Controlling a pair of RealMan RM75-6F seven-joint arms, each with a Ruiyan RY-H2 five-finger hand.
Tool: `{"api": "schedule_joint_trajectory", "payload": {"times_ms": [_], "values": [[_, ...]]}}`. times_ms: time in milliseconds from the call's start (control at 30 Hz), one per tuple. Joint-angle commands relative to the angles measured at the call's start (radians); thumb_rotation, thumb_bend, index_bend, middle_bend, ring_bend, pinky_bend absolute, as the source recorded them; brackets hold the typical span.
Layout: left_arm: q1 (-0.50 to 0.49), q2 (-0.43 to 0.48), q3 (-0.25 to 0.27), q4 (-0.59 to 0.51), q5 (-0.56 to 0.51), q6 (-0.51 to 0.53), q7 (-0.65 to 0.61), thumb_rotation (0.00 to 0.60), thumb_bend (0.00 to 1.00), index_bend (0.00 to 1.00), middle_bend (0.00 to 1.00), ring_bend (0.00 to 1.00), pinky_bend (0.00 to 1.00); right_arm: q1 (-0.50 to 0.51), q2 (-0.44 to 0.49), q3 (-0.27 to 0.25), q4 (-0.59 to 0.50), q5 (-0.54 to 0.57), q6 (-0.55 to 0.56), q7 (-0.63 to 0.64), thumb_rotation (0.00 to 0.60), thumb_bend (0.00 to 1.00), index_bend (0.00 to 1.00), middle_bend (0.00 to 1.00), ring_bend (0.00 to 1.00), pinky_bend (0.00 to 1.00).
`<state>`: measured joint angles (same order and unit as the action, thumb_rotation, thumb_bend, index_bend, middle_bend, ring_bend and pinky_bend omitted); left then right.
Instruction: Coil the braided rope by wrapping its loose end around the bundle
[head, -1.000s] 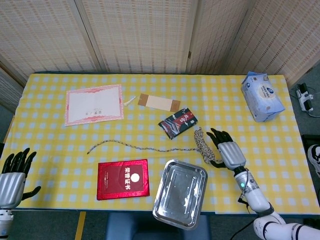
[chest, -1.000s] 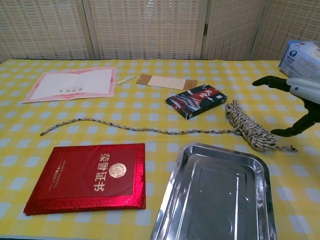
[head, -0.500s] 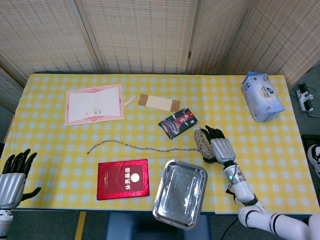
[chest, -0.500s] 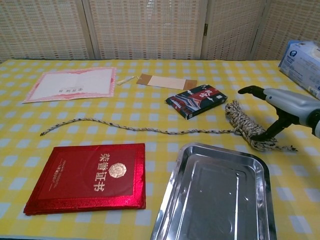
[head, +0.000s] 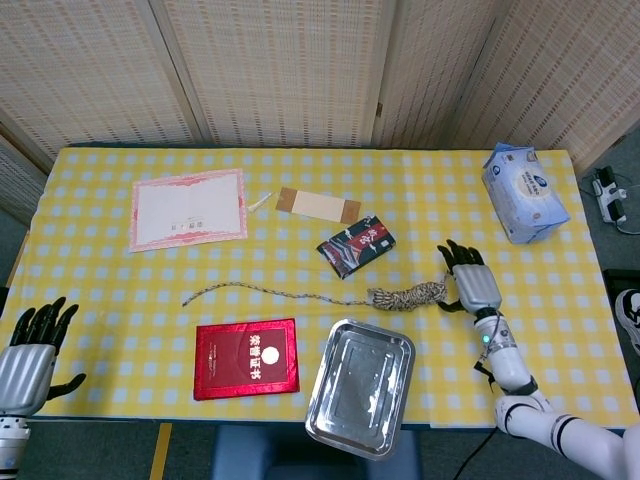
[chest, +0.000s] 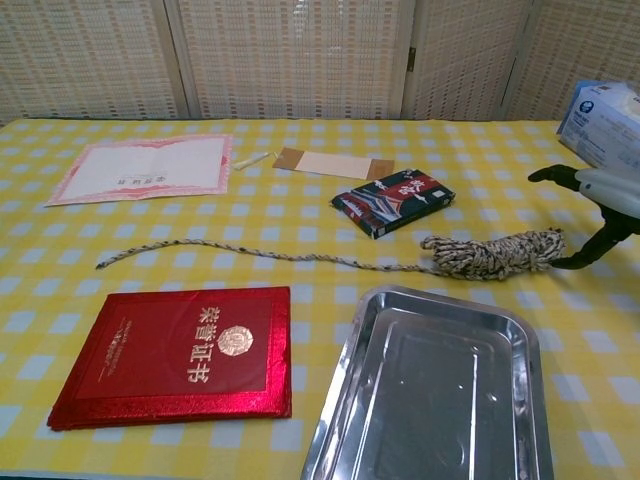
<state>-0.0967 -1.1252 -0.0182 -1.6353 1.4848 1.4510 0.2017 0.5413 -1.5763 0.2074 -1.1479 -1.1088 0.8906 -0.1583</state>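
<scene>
Two hands are seen, and only the right one has been moved: half a second ago the right hand (head: 470, 282) was laid over the coiled bundle (head: 408, 296), which then ran front to back; the bundle has since been swung round and is now laid crosswise on the yellow checked tablecloth (head: 560, 330), just behind the metal tray (head: 360, 385) and in front of the dark packet (head: 356, 245). The right hand has been drawn back to the bundle's right end, its fingers spread and nothing grasped, with the thumb just beside or touching the rope's end; which of the two cannot be told. The loose tail (head: 270, 291) of the braided rope has been pulled a little to the right and is trailed leftward from the bundle, behind the red certificate folder (head: 246, 358). The left hand (head: 30, 345) is kept at the near left corner, fingers apart and empty, as before. That hand is shown by the head view alone; in the chest view only the right hand (chest: 597, 212) is caught at the frame's edge, and the gap between bundle (chest: 490, 254) and tray rim (chest: 440, 296) is shown more plainly there. The tissue pack (head: 523, 192) and the pink-bordered certificate (head: 187, 208) are left unmoved.
</scene>
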Motion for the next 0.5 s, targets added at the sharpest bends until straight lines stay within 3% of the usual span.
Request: {"api": "schedule_joint_trajectory", "payload": {"times_ms": [33, 233, 500], "values": [[0.0, 0.001, 0.0, -0.002, 0.0, 0.0, 0.003, 0.6, 0.13, 0.01, 0.01, 0.03, 0.0, 0.005, 0.022, -0.008, -0.024, -0.015, -0.012, 0.007, 0.6, 0.21, 0.0, 0.0, 0.08, 0.0], [0.005, 0.004, 0.001, -0.005, -0.007, 0.002, 0.003, 0.6, 0.13, 0.01, 0.01, 0.03, 0.0, 0.002, 0.07, -0.044, -0.101, -0.081, -0.009, 0.037, 0.6, 0.21, 0.01, 0.07, 0.16, 0.07], [0.005, 0.003, 0.004, 0.0, -0.007, -0.001, -0.005, 0.6, 0.13, 0.01, 0.01, 0.03, 0.0, 0.026, 0.061, -0.07, -0.096, -0.089, -0.034, -0.015, 0.6, 0.21, 0.19, 0.19, 0.26, 0.13]]}}
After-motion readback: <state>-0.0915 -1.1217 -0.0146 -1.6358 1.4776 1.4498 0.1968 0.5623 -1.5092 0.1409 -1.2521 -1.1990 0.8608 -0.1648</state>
